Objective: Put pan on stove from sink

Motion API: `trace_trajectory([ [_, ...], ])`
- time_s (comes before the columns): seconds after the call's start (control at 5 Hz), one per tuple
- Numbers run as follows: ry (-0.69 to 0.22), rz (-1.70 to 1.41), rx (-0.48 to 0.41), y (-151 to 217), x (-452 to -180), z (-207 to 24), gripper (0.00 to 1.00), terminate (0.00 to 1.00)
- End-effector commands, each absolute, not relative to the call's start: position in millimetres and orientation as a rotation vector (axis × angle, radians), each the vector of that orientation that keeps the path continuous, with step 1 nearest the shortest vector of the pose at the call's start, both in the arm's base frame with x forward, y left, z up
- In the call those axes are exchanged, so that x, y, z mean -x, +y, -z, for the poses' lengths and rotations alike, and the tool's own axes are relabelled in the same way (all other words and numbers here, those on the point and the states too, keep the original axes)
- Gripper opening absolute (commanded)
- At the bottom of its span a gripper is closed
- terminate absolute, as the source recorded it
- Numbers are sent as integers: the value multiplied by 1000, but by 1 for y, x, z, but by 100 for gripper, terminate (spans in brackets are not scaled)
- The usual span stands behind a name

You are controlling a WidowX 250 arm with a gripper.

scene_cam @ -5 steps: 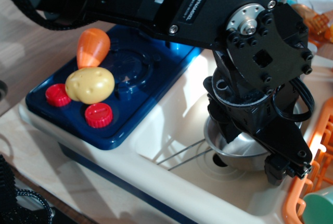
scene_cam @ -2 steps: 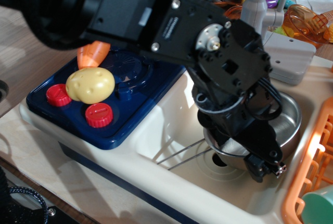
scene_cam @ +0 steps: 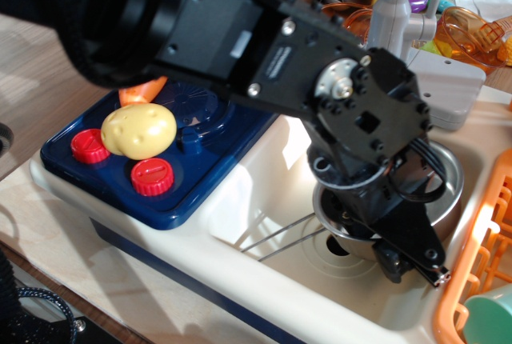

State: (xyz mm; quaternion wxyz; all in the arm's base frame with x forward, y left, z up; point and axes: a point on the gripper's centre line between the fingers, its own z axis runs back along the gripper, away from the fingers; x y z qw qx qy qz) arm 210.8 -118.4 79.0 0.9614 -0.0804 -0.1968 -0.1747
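Observation:
The shiny steel pan (scene_cam: 445, 182) sits in the cream-white sink (scene_cam: 260, 188), right of the drain. Its wire-loop handle (scene_cam: 280, 240) points left across the basin floor. My black gripper (scene_cam: 404, 258) reaches down at the pan's near rim, with one fingertip (scene_cam: 416, 268) low against the pan's front side. The wrist hides the other finger, so I cannot tell how the jaws stand. The dark blue stove (scene_cam: 212, 156) lies left of the sink, with two red knobs (scene_cam: 152, 176) at its front.
A yellow toy potato (scene_cam: 138, 130) and an orange carrot-like toy (scene_cam: 144, 86) lie on the stove beside the burner. A grey faucet (scene_cam: 392, 8) stands behind the sink. An orange dish rack (scene_cam: 480, 256) with a teal cup (scene_cam: 492, 320) borders the sink's right side.
My arm has swung down and to the left, uncovering the faucet and more of the pan's rim. The gripper has stayed at the pan's near rim. The pan has not moved.

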Motion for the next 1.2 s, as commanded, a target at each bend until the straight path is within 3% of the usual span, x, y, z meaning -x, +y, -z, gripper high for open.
trace_trajectory([
  [0.0,-412,302,170,-126,-215,-92,0,0],
  [0.4,-379,278,134,-131,-214,-108,0,0],
  [1.0,-389,210,-105,-121,-209,-156,0,0],
])
